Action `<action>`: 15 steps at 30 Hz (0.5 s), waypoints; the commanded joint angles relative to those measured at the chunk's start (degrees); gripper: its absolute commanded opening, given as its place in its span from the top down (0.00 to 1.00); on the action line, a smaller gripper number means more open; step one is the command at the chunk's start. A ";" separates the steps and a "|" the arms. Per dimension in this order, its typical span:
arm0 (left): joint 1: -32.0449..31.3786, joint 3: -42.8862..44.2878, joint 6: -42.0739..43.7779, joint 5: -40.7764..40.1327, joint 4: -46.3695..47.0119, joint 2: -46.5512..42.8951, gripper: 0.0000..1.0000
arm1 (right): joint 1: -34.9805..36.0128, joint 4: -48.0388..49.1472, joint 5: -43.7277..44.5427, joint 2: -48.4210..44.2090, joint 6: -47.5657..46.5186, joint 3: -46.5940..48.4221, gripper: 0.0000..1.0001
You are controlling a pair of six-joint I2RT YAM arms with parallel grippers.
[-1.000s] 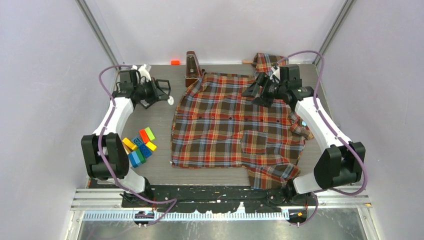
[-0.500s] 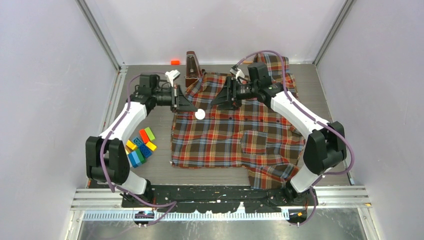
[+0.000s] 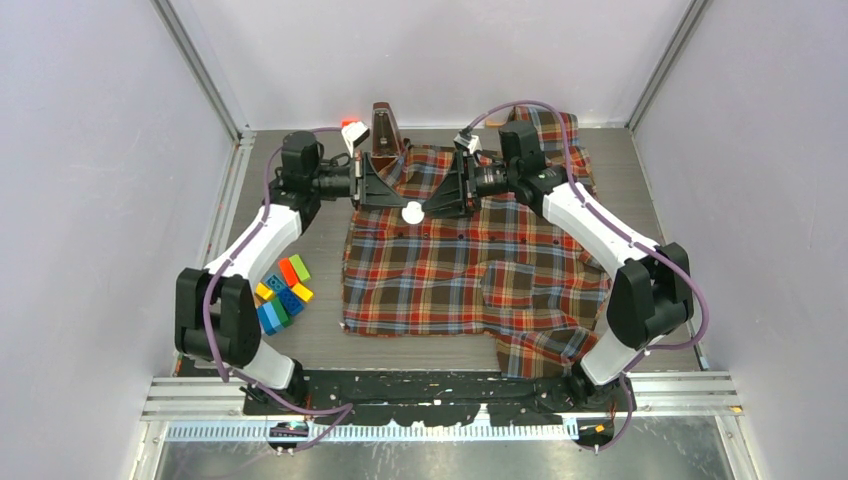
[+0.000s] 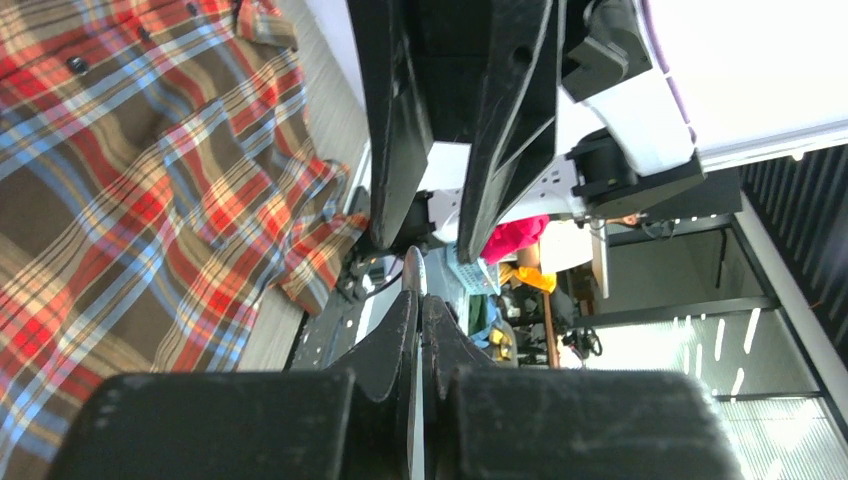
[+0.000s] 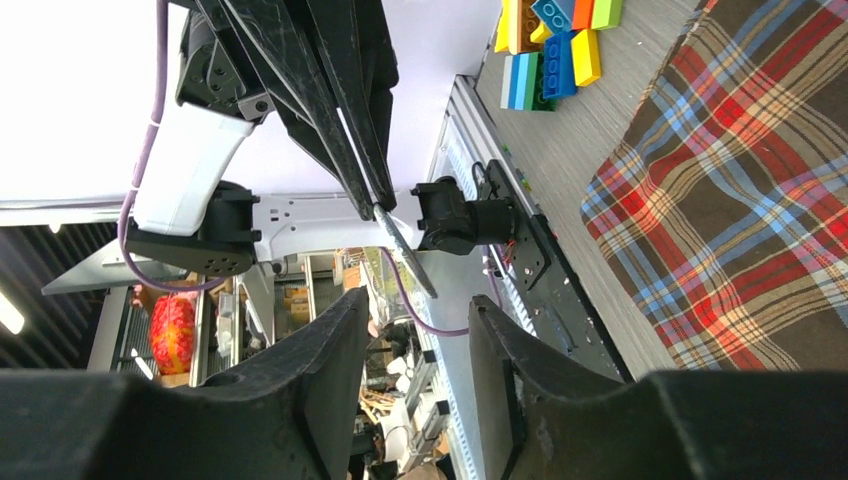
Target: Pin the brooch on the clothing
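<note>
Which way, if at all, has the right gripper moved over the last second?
Yes. The right gripper swung left across the shirt, closer to the brown pyramid-shaped object, and now faces the left gripper holding the brooch.

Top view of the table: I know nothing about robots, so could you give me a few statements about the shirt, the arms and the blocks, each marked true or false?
1. The plaid shirt lies spread on the table. True.
2. The left gripper holds the white brooch. True.
3. The right gripper is clamped shut. False: its jaws stand apart, facing the brooch.
4. The coloured blocks sit on the shirt. False: they lie on bare table to its left.
</note>
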 commanded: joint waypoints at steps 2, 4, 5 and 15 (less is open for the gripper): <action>-0.78 -0.10 -6.78 2.35 10.31 0.71 1.00 | 0.50 11.09 -4.17 -1.30 7.29 -1.44 0.55; -0.85 -0.21 -6.78 2.27 10.39 0.73 1.00 | 0.51 13.22 -4.35 -1.19 8.55 -1.98 0.58; -0.86 -0.21 -6.78 2.29 10.39 0.68 1.00 | 0.56 13.80 -4.36 -1.15 8.71 -2.18 0.59; -0.96 0.26 -6.73 1.28 10.48 1.30 1.00 | 0.54 14.99 -5.08 -1.07 9.74 -2.30 0.75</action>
